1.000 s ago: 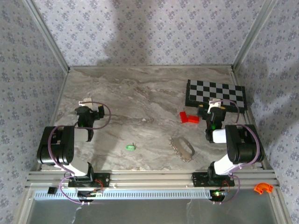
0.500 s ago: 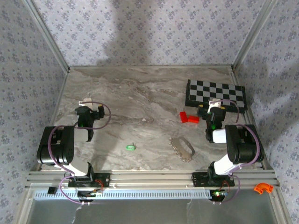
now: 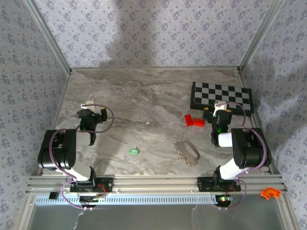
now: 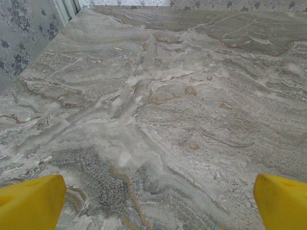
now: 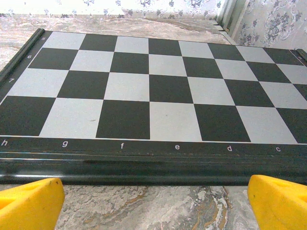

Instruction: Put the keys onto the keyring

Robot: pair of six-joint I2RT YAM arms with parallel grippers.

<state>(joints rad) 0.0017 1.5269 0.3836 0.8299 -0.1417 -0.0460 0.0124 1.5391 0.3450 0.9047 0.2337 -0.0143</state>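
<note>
A tiny bright green key (image 3: 134,151) lies on the marble table between the two arms, near the front. To its right rests the keyring (image 3: 187,152), a thin silvery-grey beaded loop lying flat. My left gripper (image 3: 91,109) hovers at the left side of the table, well behind and left of the key; its yellow fingertips (image 4: 31,201) stand wide apart over bare marble. My right gripper (image 3: 220,110) sits at the near edge of the chessboard, behind and right of the keyring, yellow fingertips (image 5: 29,203) wide apart, nothing between them.
A black-and-white chessboard (image 3: 221,96) lies at the back right; its dark rim (image 5: 144,163) is just ahead of the right fingers. A red block (image 3: 194,120) sits left of the right gripper. An orange curved piece (image 3: 269,193) lies off the table on the front rail.
</note>
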